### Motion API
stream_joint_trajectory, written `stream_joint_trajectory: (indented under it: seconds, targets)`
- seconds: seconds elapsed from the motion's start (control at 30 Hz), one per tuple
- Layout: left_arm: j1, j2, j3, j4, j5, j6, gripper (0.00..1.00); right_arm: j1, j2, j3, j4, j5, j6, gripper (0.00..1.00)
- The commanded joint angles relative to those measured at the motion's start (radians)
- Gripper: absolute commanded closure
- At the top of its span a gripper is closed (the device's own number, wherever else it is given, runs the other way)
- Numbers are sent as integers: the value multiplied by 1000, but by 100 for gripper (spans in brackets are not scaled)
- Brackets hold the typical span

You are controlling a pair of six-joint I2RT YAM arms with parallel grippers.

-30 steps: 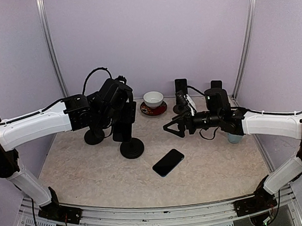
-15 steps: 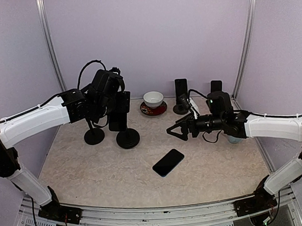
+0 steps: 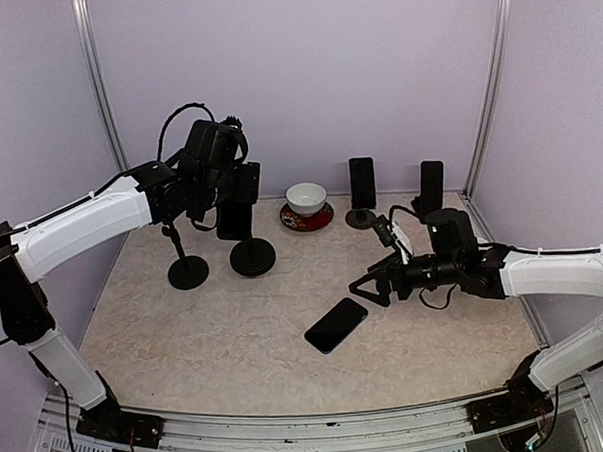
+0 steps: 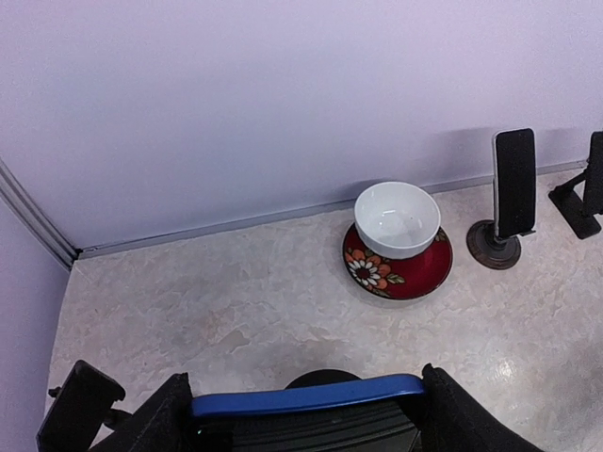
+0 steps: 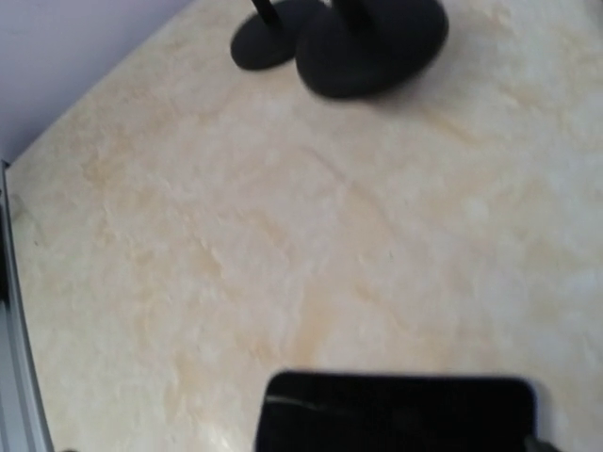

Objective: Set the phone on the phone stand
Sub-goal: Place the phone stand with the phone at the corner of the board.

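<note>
2 arms share the approach step. Right fingers (image 3: 364,281), spread wide, hover over the phone (image 3: 336,326), which lies flat on the tabletop (image 3: 236,334) just beneath them. Left fingers (image 4: 457,419) clamp the phone stand (image 3: 244,229). Next move: lower the right fingers and close them on the phone's edges.

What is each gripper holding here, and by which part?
Left gripper holds the phone stand by its upper holder; right gripper, jaws open, holds nothing.
</note>
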Motion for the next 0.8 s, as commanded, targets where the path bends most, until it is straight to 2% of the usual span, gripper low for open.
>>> stream_joint_trajectory:
  seconds: [0.0, 0.6, 0.77]
  targets:
    - [26, 18, 101, 133, -7, 55, 53, -11, -48, -54, 36, 21, 4, 0]
    - [148, 172, 265, 206, 77, 146, 53, -15, -150, -217, 48, 80, -27, 0]
    - [181, 212, 301, 214, 100, 163, 53, -16, -165, -260, 105, 81, -28, 0]
